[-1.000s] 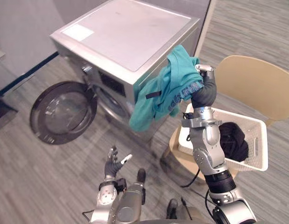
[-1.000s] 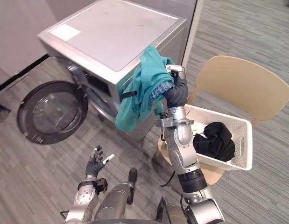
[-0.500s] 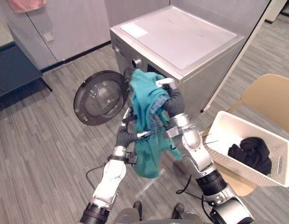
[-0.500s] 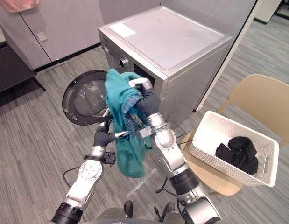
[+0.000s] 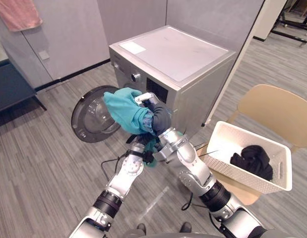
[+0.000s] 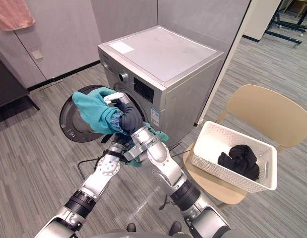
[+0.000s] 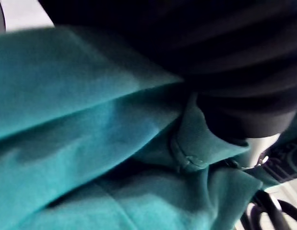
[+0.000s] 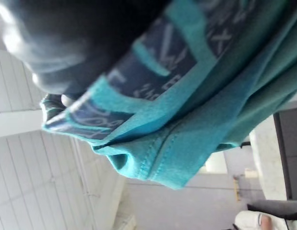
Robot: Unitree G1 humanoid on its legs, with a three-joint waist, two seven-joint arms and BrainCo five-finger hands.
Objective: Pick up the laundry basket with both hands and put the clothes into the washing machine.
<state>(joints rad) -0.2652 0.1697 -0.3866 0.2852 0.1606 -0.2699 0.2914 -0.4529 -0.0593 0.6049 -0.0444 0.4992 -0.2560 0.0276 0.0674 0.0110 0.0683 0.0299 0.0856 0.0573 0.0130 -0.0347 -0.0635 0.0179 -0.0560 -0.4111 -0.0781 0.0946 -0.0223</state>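
Teal garment (image 5: 124, 110) clamped in right hand (image 5: 154, 108) fingers beside open washing machine door (image 5: 86, 125); left hand (image 5: 136, 148) fingers hidden underneath.

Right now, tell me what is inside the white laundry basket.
One bunched black garment lies in the laundry basket, toward one end. Whatever lies beneath it is covered. The teal garment is outside it, gripped by the right hand.

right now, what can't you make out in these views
- Washing machine drum opening: behind the teal garment and right hand in both eye views.
- Left hand: buried under that garment, and cloth covers it in the left wrist view too.
- Black clothes in the laundry basket: one dark heap, piece count unclear.
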